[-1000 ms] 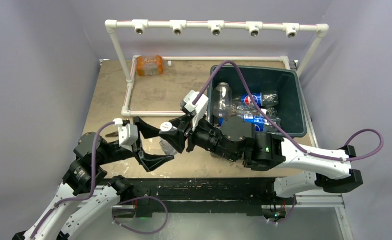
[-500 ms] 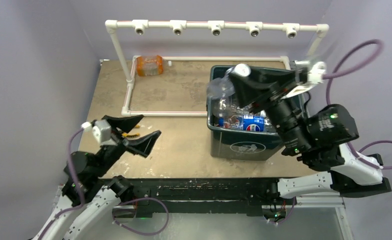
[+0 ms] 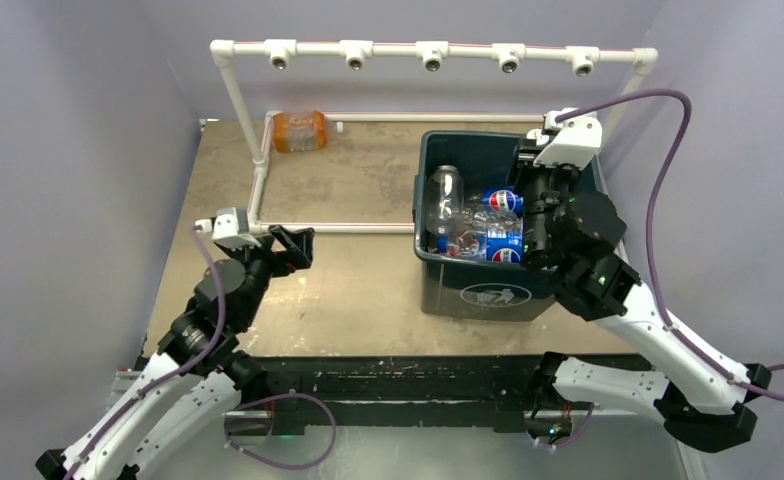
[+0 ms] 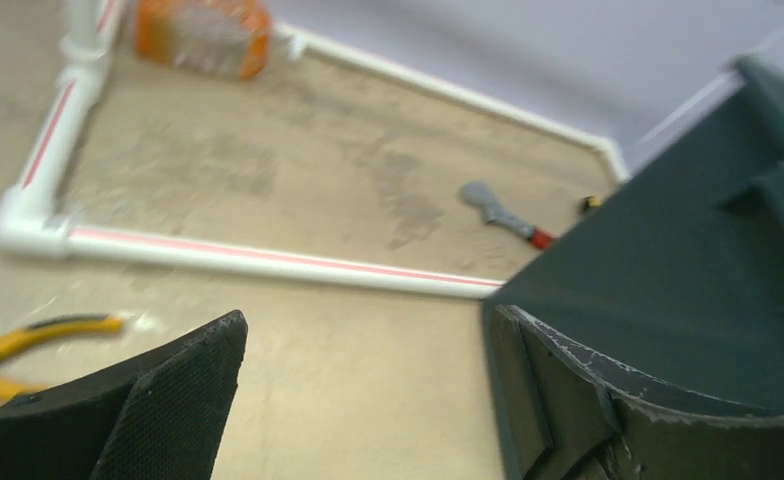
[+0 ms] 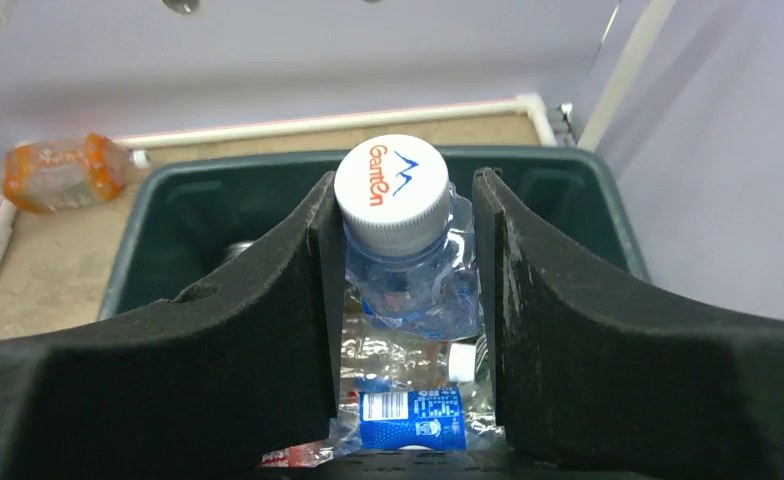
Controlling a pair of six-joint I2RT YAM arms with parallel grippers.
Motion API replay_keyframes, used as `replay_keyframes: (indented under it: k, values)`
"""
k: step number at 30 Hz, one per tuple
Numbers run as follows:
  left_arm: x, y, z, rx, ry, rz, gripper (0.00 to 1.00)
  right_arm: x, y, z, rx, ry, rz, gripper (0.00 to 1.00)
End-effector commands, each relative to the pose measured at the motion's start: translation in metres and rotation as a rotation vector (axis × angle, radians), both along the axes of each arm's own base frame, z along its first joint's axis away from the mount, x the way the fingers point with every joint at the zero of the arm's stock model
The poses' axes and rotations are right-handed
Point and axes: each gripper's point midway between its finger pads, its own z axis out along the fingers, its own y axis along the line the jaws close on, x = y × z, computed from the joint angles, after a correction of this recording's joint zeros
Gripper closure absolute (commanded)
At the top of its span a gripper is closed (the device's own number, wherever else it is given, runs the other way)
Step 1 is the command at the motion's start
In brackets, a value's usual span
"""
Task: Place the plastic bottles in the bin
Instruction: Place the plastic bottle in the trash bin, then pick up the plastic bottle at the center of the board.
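My right gripper [image 5: 403,192] is shut on a crumpled clear plastic bottle [image 5: 408,270] with a white cap, just below the cap. It holds the bottle over the inside of the dark green bin [image 3: 488,295]. Several plastic bottles lie in the bin, among them blue-labelled ones [image 3: 498,245] and a clear one [image 3: 446,190]. An orange bottle [image 3: 299,131] lies at the table's far back left, also in the left wrist view [image 4: 203,35]. My left gripper [image 3: 293,245] stands open and holds nothing, well above the table left of the bin [image 4: 688,260].
A white pipe frame [image 3: 328,228] lies on the table, with a rack of pipe fittings [image 3: 433,52] above the far edge. Yellow-handled pliers [image 4: 28,345] lie by my left gripper. A grey tool with a red end [image 4: 508,212] lies near the bin's far corner.
Both grippers were together at a bottle left of the bin. My left gripper opened and drew back left. My right gripper swung the bottle up and over the bin.
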Motion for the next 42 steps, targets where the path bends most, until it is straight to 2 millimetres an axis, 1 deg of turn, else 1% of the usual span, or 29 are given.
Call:
replay_keyframes:
  k: [1, 2, 4, 6, 7, 8, 11, 12, 14, 15, 16, 17, 20, 21, 22, 25, 27, 31, 34, 37, 39, 42]
  values:
    - [0.012, 0.025, -0.014, -0.024, 0.12, 0.203, 0.09, 0.02, 0.012, -0.037, 0.03, 0.066, 0.069, 1.0]
    - [0.013, 0.025, -0.016, -0.021, 0.131, 0.213, 0.08, 0.021, 0.013, -0.039, 0.038, 0.07, 0.078, 1.0]
    - [0.015, 0.028, -0.019, -0.03, 0.143, 0.241, 0.06, 0.027, 0.022, -0.05, 0.046, 0.116, 0.111, 1.0]
    - [0.018, 0.033, -0.024, -0.051, 0.153, 0.289, 0.06, 0.033, 0.034, -0.075, 0.086, 0.223, 0.163, 1.0]
    - [0.02, 0.035, -0.028, -0.064, 0.161, 0.319, 0.06, 0.033, 0.038, -0.087, 0.107, 0.261, 0.176, 1.0]
    - [0.023, 0.038, -0.03, -0.082, 0.166, 0.354, 0.06, 0.033, 0.042, -0.096, 0.121, 0.273, 0.196, 1.0]
    - [0.028, 0.045, -0.034, -0.098, 0.191, 0.44, 0.07, 0.025, 0.044, -0.107, 0.154, 0.276, 0.242, 1.0]
    - [0.03, 0.047, -0.034, -0.093, 0.2, 0.461, 0.07, 0.023, 0.045, -0.111, 0.153, 0.294, 0.249, 0.9]
    - [0.035, 0.047, -0.032, -0.073, 0.214, 0.49, 0.07, 0.021, 0.047, -0.118, 0.145, 0.334, 0.262, 0.5]
    - [0.038, 0.046, -0.032, -0.061, 0.223, 0.497, 0.06, 0.019, 0.047, -0.119, 0.149, 0.342, 0.266, 0.36]
    - [0.04, 0.044, -0.032, -0.057, 0.229, 0.5, 0.06, 0.017, 0.046, -0.117, 0.156, 0.34, 0.271, 0.27]
    - [0.043, 0.042, -0.031, -0.057, 0.234, 0.5, 0.06, 0.015, 0.046, -0.113, 0.165, 0.331, 0.28, 0.22]
    - [0.051, 0.035, -0.026, -0.07, 0.226, 0.493, 0.05, 0.007, 0.043, -0.093, 0.2, 0.285, 0.317, 0.03]
    - [0.054, 0.032, -0.023, -0.075, 0.215, 0.489, 0.05, 0.004, 0.04, -0.083, 0.22, 0.26, 0.321, 0.02]
    - [0.057, 0.03, -0.021, -0.078, 0.206, 0.487, 0.05, 0.0, 0.036, -0.068, 0.241, 0.211, 0.328, 0.01]
    - [0.069, 0.023, -0.013, -0.092, 0.179, 0.479, 0.07, -0.023, 0.039, -0.02, 0.291, 0.05, 0.489, 0.01]
    - [0.079, 0.019, -0.014, -0.095, 0.189, 0.473, 0.07, -0.038, 0.042, 0.001, 0.305, -0.008, 0.576, 0.02]
    - [0.105, 0.011, -0.026, -0.117, 0.239, 0.457, 0.07, -0.047, 0.043, 0.011, 0.307, -0.018, 0.616, 0.05]
    - [0.127, 0.016, -0.034, -0.18, 0.265, 0.452, 0.07, -0.056, 0.042, 0.015, 0.31, -0.059, 0.656, 0.05]
    - [0.153, 0.016, -0.048, -0.266, 0.293, 0.429, 0.07, -0.065, 0.05, 0.015, 0.306, -0.095, 0.733, 0.05]
    - [0.169, 0.009, -0.059, -0.313, 0.315, 0.403, 0.07, -0.071, 0.055, 0.015, 0.305, -0.115, 0.778, 0.05]
    - [0.195, -0.003, -0.067, -0.388, 0.292, 0.377, 0.06, -0.076, 0.056, 0.014, 0.322, -0.142, 0.8, 0.05]
